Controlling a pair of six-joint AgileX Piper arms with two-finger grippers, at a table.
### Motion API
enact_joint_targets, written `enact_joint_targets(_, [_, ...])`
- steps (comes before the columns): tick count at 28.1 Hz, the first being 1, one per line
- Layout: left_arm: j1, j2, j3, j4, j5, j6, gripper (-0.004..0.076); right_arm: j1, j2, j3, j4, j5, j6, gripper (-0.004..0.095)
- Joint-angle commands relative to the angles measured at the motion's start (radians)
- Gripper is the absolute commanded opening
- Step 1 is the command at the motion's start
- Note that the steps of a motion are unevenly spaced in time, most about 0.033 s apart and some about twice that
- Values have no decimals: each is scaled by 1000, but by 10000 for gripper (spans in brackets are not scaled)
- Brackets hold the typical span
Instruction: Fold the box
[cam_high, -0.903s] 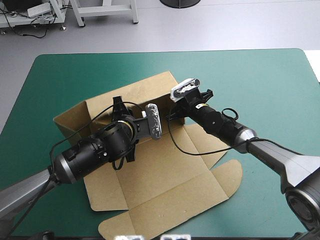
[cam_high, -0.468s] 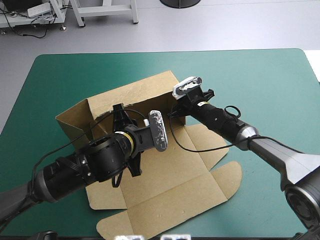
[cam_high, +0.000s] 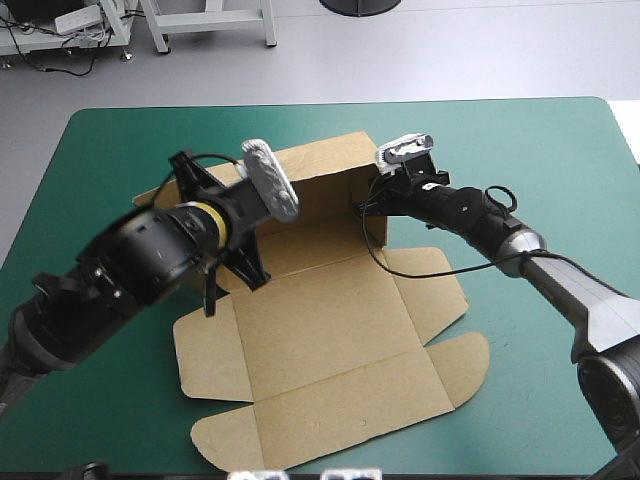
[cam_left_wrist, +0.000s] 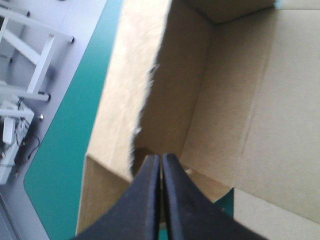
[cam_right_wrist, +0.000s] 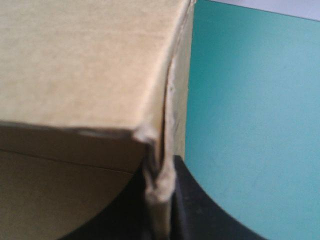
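High view is showing the brown box of cut board (cam_high: 330, 330) lying around the middle of the teal-green counter (cam_high: 540, 140). Its base and near flaps are lying flat toward the near edge, and its far wall (cam_high: 320, 185) is standing up.

My right claw (cam_high: 368, 205), two broad black fingers, is grasping the box at its far right corner. In the right wrist view the fingers (cam_right_wrist: 200, 210) are pinching the crumpled strip of board where two walls meet, all but closed on it.

My left claw (cam_left_wrist: 160, 159) is clenched, its fingers meeting in one pointed arch. A ragged wall edge is running up to just beside their tips, with the teal-green cover beyond that wall. I am seeing no board between these fingers.

Compared with just before, my left arm is no longer lying low over the middle of the base. It is now rising and swinging toward the box's far left part, covering the left wall from above. My right arm is reaching farther. The far right corner is sitting nearer the far edge and more to the right, and the far wall is standing straighter.
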Motion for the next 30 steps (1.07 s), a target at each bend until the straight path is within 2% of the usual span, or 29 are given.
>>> enact_joint_targets(1, [178, -32, -93, -48, 27, 4, 0, -59, -49, -71, -127, 96, 184, -1])
enact_joint_targets(6, [467, -30, -110, -186, 6, 28, 0, -80, -57, -187, -573, 285, 570, -1])
enact_joint_targets(9, [645, -28, -110, -322, 1, 63, 0, -80, -69, -266, -711, 424, 657, -2])
enact_joint_targets(16, [1001, -5, -110, -593, -40, 110, 0, -80, -76, -443, -758, 754, 670, -2])
enact_joint_targets(22, [1124, 64, -86, -723, -40, 141, 0, -80, -76, -584, -766, 1053, 687, -2])
enact_joint_targets(30, [1126, 142, -45, -811, -63, 193, -6, -80, -24, -587, -771, 1062, 726, -4])
